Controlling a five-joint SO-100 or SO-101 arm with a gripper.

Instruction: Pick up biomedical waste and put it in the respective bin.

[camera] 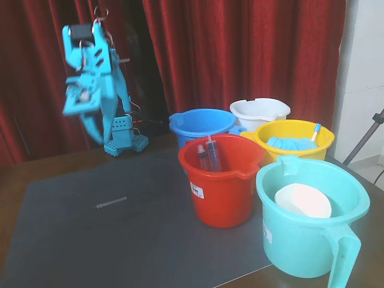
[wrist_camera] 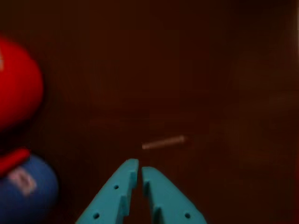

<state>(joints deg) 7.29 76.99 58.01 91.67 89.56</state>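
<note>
Biomedical waste [camera: 111,203] lies flat on grey mat [camera: 72,240], untouched; gripper [wrist_camera: 139,169] high above, fingers clenched, empty; risk: thin stick slips or rolls when pinched

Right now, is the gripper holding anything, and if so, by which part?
Nothing is held. The gripper is raised with its fingertips nearly together and nothing between them, while the thin syringe-like stick lies alone on the grey mat.

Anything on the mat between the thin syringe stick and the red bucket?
No. In the fixed view, only bare grey mat lies between the stick and the red bucket.
</note>
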